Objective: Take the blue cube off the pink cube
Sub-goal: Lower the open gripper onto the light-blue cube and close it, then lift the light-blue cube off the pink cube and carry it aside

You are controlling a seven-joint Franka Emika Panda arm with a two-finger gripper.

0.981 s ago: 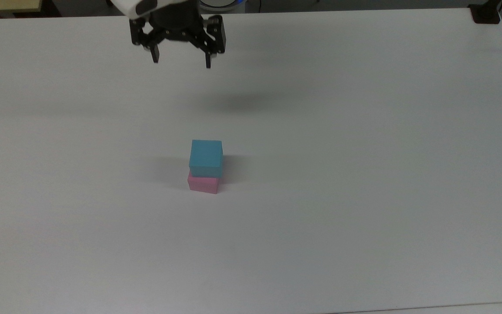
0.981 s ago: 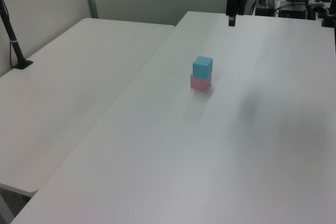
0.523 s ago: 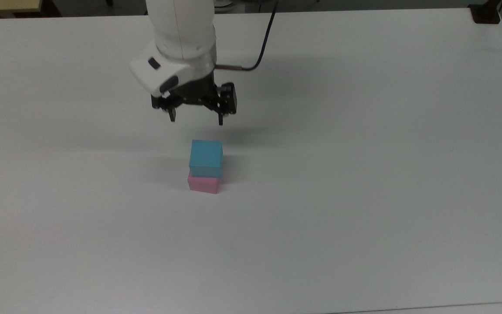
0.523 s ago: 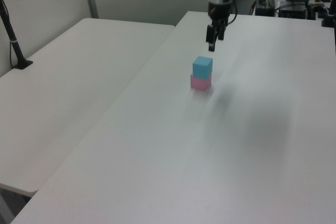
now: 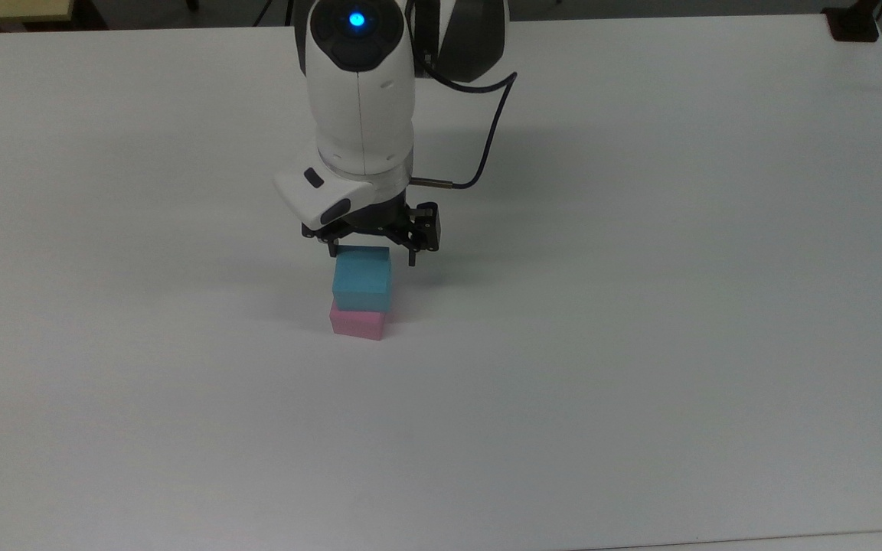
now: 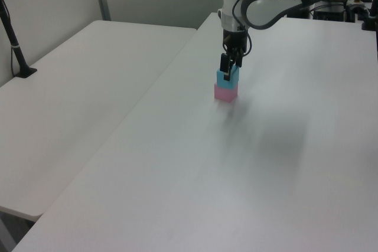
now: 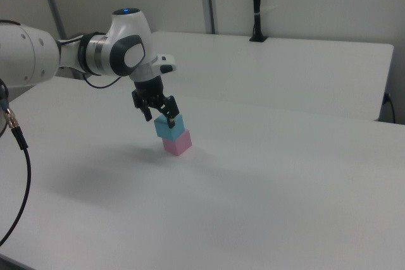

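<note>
The blue cube (image 5: 362, 280) sits on top of the pink cube (image 5: 357, 324) near the middle of the white table (image 5: 640, 344). My gripper (image 5: 372, 256) is open and points down over the blue cube's far upper edge, one fingertip at each side of it, the gap wider than the cube. The left view puts the gripper (image 6: 228, 70) low against the blue cube (image 6: 228, 78), with the pink cube (image 6: 225, 92) under it. From the right view, the gripper (image 7: 160, 119) hangs at the top of the blue cube (image 7: 169, 127), which rests on the pink cube (image 7: 178, 143).
A black cable (image 5: 491, 145) loops from the arm's wrist. A black clamp (image 5: 853, 24) stands at the table's far corner on the top view's right. A second white table (image 6: 77, 87) adjoins on the left view's left, with a black post (image 6: 15, 42).
The arm has come forward from the table's far edge and dropped down, bringing the open gripper from well behind the stack to around the blue cube's top. The cubes have not moved.
</note>
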